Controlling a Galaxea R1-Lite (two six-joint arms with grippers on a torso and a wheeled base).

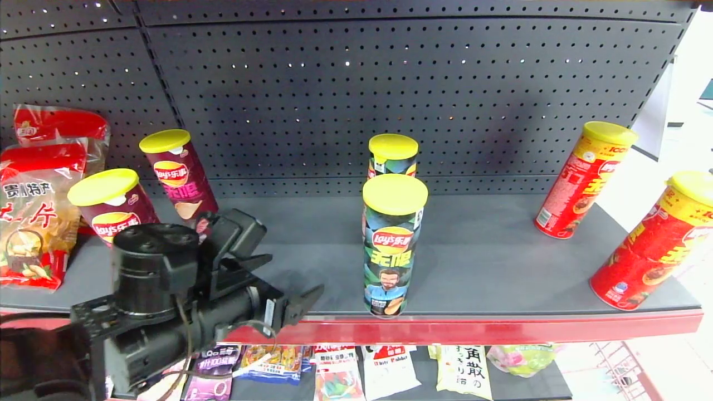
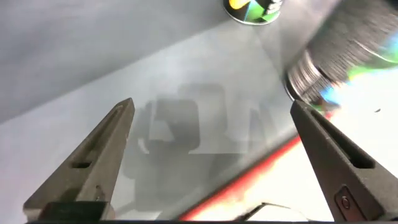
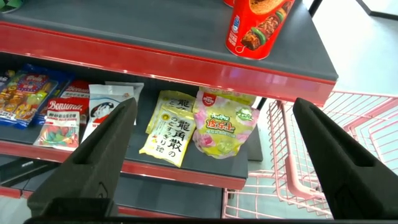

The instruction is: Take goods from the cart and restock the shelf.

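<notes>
Our left gripper point(image 2: 211, 104) sits at the front edge of the shelf point(image 1: 490, 262), its fingers spread wide with nothing between them. A green can point(image 1: 393, 245) stands upright just to its right, near the shelf's front. Our right gripper point(image 3: 214, 102) is also wide open and empty. A red can point(image 3: 256, 23) stands on the shelf above and ahead of it. Snack bags point(image 3: 186, 121) lie ahead on the lower shelf point(image 3: 186, 174). The pink cart point(image 3: 311, 168) is close by, lower down.
</notes>
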